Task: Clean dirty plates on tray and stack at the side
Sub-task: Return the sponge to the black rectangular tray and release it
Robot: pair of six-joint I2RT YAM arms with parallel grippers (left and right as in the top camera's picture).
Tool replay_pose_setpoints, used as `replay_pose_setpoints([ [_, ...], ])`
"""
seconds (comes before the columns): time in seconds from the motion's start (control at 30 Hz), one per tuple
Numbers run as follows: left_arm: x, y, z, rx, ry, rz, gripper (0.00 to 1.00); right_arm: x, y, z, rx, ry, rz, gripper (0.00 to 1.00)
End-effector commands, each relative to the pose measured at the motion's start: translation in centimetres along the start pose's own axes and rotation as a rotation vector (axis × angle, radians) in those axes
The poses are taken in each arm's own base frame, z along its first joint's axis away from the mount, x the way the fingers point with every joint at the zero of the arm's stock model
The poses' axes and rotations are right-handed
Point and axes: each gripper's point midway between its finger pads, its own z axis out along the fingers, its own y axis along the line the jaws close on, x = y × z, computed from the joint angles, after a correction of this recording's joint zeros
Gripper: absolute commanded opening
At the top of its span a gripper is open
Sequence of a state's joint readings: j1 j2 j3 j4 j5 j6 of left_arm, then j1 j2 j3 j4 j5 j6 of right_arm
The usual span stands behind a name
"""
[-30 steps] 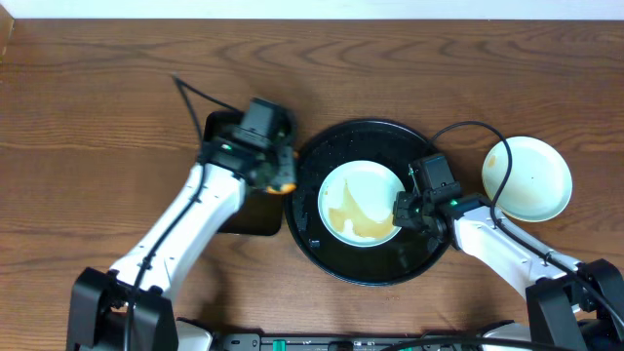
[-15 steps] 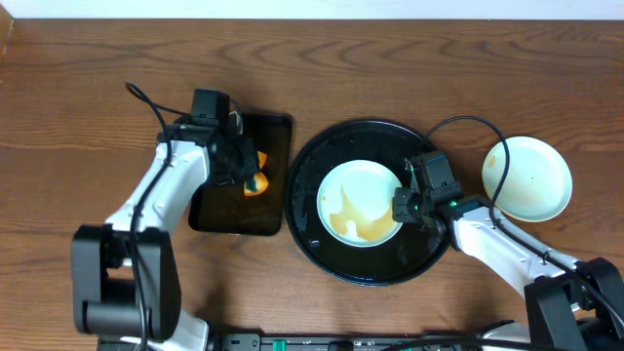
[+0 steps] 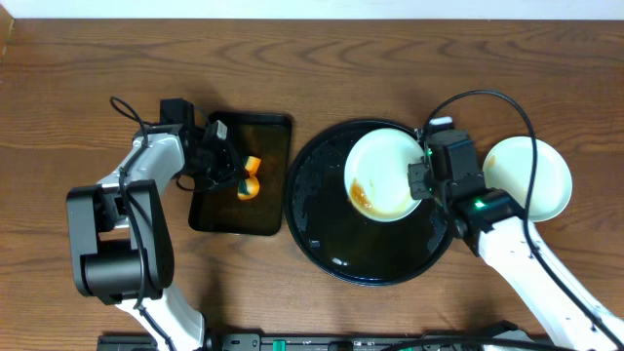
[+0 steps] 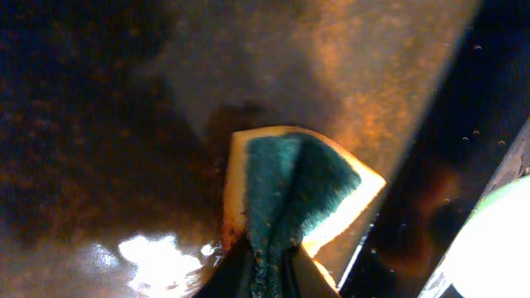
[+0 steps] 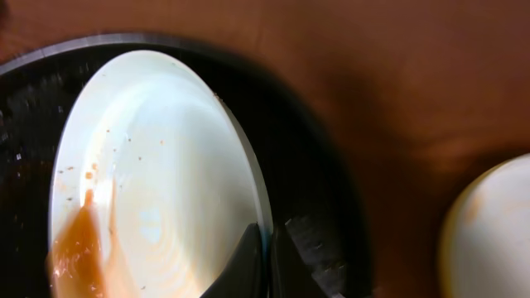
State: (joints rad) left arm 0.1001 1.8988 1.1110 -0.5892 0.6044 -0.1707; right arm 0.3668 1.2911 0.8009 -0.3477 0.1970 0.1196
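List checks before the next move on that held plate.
1. Right jaws shut on plate rim: ok.
2. Plate clean: not ok, brown smear inside.
3. Left jaws gripping sponge: ok.
4. Sponge at plate: not ok, it's over the small tray.
5. Plate clear of round tray: ok.
6. Cable clear of side plate: cannot tell; they overlap from overhead.

Brown-smeared plate [image 3: 383, 174] in right claw [image 3: 417, 181] at round tray's [image 3: 336, 249] far side.
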Motion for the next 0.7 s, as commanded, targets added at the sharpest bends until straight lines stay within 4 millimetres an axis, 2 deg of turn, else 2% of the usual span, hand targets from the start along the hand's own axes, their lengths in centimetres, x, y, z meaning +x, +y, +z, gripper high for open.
replay_pose_setpoints([
  [0.0,0.2,1.1,0.8,-0.011,0.023,-0.015,0.13,-1.9,-1.1,-1.4,0.062,-0.06,-0.102,0.01],
  [0.03,0.3,1.3,0.9,-0.018,0.027,-0.041,0.13,-2.0,-1.4,-1.6,0.088,-0.066,-0.117,0.01],
  [0.07,0.5,1.0,1.0,-0.003,0.038,-0.072,0.08,-2.2,-1.8,-1.8,0.12,-0.072,-0.138,0.01],
  [0.17,1.2,-2.1,0.6,0.18,0.074,0.011,0.08,-2.7,-2.5,-2.4,0.207,-0.092,-0.2,0.01],
  [0.2,1.1,-2.3,0.6,0.195,0.073,0.015,0.07,-2.9,-2.5,-2.5,0.227,-0.101,-0.217,0.01],
  [0.37,0.9,-1.6,0.7,0.154,0.066,-0.021,0.08,-3.2,-1.5,-2.7,0.205,-0.118,-0.198,0.01],
  [0.43,0.9,-1.6,0.7,0.152,0.066,-0.02,0.08,-2.3,-1.0,-2.3,0.15,-0.089,-0.113,0.02],
  [0.53,1.0,-0.6,0.8,0.095,0.064,-0.026,0.08,-0.9,-0.4,-1.8,0.074,-0.032,0.009,0.14],
  [0.67,1.0,1.3,0.8,-0.021,0.053,-0.07,0.08,0.4,-1.4,-1.2,0.06,0.025,0.126,0.16],
])
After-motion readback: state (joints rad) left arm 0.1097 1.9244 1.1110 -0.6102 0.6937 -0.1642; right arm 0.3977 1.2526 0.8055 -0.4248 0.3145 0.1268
